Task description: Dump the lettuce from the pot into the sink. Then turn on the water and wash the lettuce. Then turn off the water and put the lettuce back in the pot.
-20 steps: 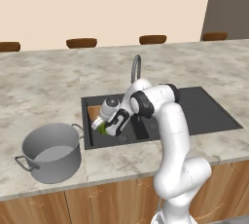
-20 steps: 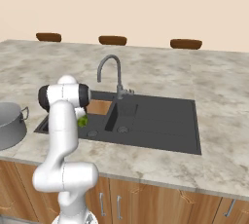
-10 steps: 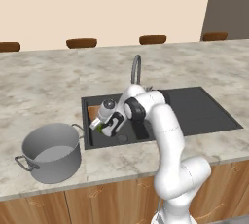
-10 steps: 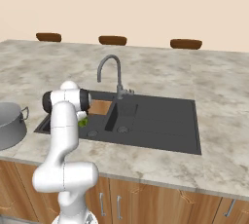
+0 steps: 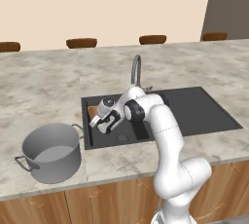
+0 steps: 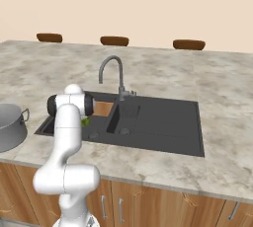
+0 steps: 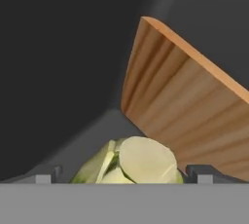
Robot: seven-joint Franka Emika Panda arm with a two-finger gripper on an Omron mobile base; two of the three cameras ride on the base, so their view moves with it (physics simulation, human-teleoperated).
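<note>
While the arm is reaching down into the left basin of the dark sink (image 5: 160, 135), the gripper (image 7: 124, 175) is standing with its fingers (image 7: 44, 175) spread wide, one on either side of the lettuce (image 7: 132, 162) and closed on nothing. That lettuce is lying on the basin floor just beside the wood-brown panel (image 7: 187, 116). Over on the counter to the left, the grey pot (image 5: 50, 151) is sitting upright, near the sink.
</note>
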